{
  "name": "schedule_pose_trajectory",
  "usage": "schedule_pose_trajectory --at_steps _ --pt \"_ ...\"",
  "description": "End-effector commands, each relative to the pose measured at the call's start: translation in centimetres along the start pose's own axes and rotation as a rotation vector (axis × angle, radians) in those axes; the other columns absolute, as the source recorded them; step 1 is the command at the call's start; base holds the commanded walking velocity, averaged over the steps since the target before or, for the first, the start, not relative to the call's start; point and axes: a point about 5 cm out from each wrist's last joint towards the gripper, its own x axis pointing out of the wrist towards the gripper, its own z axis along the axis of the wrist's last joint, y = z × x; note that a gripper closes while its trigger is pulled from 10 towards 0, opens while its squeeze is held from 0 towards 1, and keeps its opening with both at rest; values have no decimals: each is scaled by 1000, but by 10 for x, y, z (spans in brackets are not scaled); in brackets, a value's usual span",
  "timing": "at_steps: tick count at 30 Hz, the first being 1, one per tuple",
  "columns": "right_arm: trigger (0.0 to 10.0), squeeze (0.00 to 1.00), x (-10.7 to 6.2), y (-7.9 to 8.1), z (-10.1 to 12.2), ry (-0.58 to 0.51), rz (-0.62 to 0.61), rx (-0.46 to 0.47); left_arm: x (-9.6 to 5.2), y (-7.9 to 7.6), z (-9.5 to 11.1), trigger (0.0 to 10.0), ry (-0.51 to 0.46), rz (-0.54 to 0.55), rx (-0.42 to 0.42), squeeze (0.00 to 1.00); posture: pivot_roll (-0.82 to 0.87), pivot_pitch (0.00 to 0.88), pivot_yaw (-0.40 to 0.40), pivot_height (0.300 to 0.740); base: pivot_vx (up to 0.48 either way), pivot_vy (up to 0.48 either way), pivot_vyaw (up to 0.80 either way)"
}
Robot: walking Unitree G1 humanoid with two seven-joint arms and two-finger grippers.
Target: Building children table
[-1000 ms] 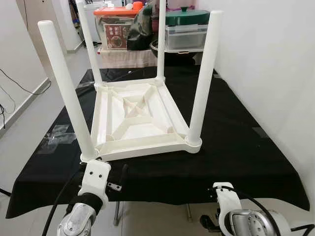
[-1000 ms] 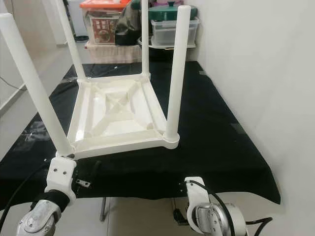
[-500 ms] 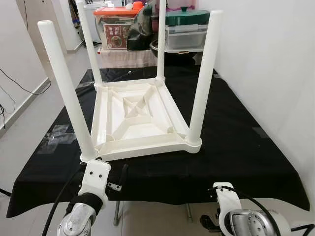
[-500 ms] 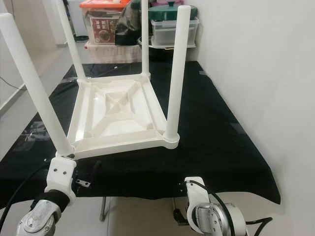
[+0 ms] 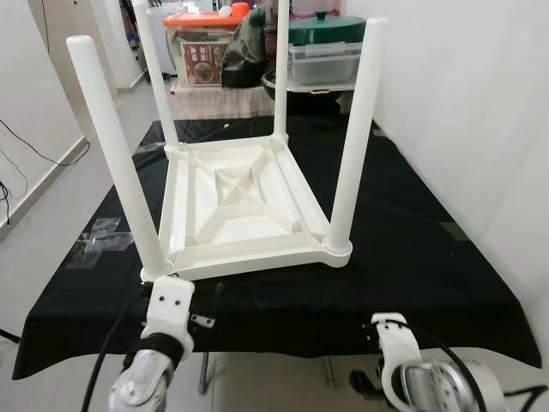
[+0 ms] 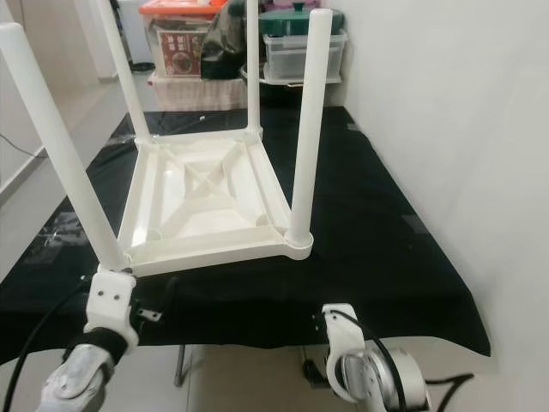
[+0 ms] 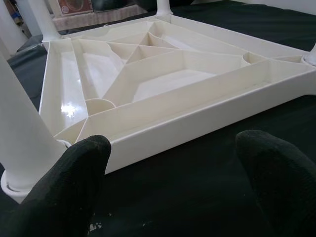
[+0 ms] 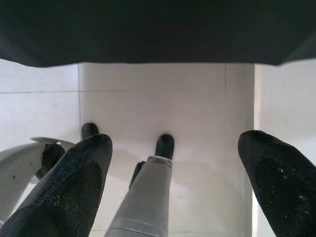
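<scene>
While the upturned children's table (image 5: 244, 206) is found on the black-draped counter (image 5: 412, 249) with four legs raised, it is judged light, stiff and slippery, best gripped at a leg base or near rim, both left hand (image 7: 173, 192) and right hand (image 8: 173, 197) being spread, empty.

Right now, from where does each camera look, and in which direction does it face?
Left and right eye views: on the head, looking forward and down at the upturned white table on the black cloth; both wrists show.
Left wrist view: along the open left gripper at the table's near edge.
Right wrist view: below the cloth's edge, open right gripper facing the tiled floor.
</scene>
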Motion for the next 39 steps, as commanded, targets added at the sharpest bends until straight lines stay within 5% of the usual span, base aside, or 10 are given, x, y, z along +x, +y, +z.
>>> schedule_pose_trajectory --at_steps 1,39 --pt "10000 0 -31 -2 71 -867 -7 35 1 3 -4 10000 12 5 3 0 -49 0 0 740 0 0 0" --pt "10000 0 -30 1 71 -861 16 59 3 6 -5 10000 15 -2 20 0 -39 49 -45 740 0 0 0"
